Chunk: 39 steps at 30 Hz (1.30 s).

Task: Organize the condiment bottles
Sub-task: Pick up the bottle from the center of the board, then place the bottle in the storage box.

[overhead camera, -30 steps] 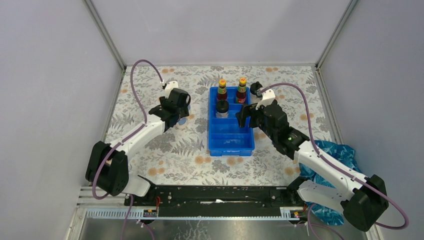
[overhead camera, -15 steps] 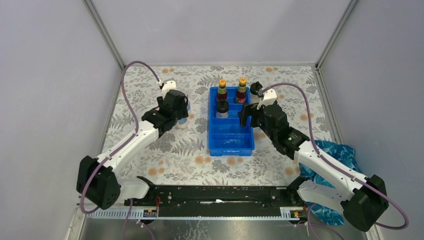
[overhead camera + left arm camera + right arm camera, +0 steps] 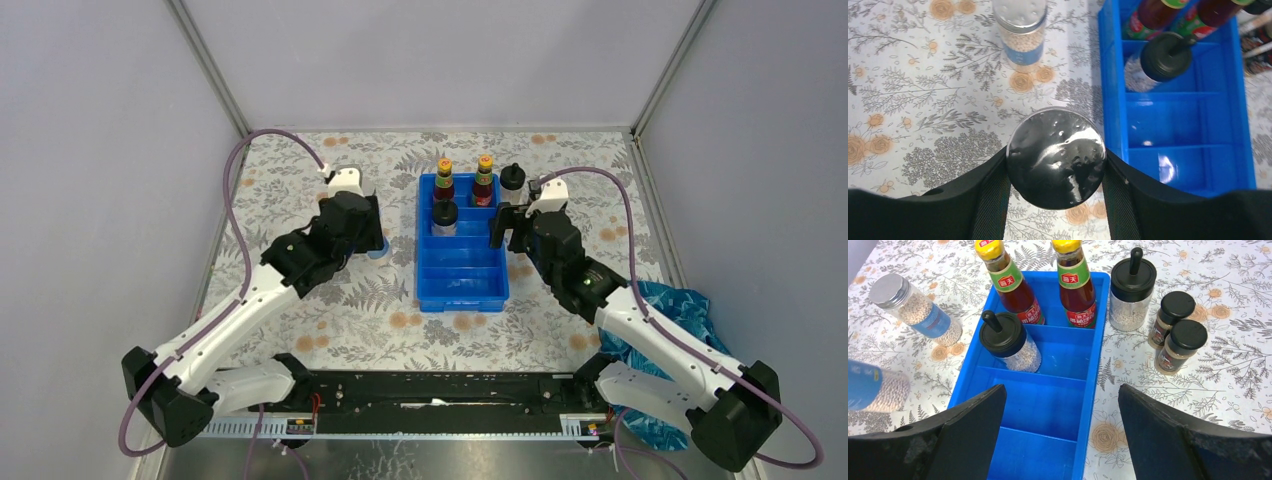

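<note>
While my left gripper (image 3: 1055, 167) pinches 1 silver-lidded jar (image 3: 1055, 152), my right gripper (image 3: 1062, 420) hangs spread beside the blue tray (image 3: 1028, 390).

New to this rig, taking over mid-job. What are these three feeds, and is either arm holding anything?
Two robot arms work over a flower-patterned table. One feed looks down from above and behind them; the other two come from wrist cameras, each showing its own tool's black fingers. The left tool is shut on a silver-lidded, blue-labelled jar, left of the blue compartmented plastic tray. The right tool hangs open and empty at the tray's right side. In the tray: two dark red bottles with yellow caps and a clear bottle with a black domed cap. On the table: its twin, two short dark black-capped jars, another silver-lidded jar.
</note>
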Available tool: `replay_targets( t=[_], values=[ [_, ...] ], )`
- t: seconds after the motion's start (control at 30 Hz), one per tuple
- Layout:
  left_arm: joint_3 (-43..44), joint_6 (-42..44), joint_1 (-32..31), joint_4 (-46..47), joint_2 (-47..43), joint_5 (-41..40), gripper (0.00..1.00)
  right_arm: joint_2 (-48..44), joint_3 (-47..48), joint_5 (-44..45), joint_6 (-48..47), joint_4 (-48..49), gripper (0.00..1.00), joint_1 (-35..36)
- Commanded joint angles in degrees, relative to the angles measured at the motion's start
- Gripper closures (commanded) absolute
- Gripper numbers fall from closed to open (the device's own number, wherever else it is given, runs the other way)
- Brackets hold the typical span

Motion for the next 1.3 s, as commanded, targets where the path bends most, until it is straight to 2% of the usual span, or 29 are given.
replay_targets(
  t=[0.0, 0.43, 0.77, 1.27],
  values=[
    [3.9, 0.8, -3.2, -1.7, -3.0, 0.8, 1.0, -1.9, 1.0, 4.8, 1.5, -1.8, 0.1, -0.3],
    [10.0, 6.6, -11.5, -3.3, 0.9, 3.1, 1.0, -4.2, 3.6, 16.8, 4.4, -7.0, 0.11, -0.6],
    [15.8, 10.5, -17.2, -1.4, 9.0, 2.8, 1.0, -4.7, 4.0, 18.5, 5.7, -9.6, 0.11, -1.7],
    [16.4, 13.5, -18.1, 7.5, 16.1, 0.8, 1.0, -5.9, 2.9, 18.3, 4.9, -9.1, 0.11, -2.6]
  ],
)
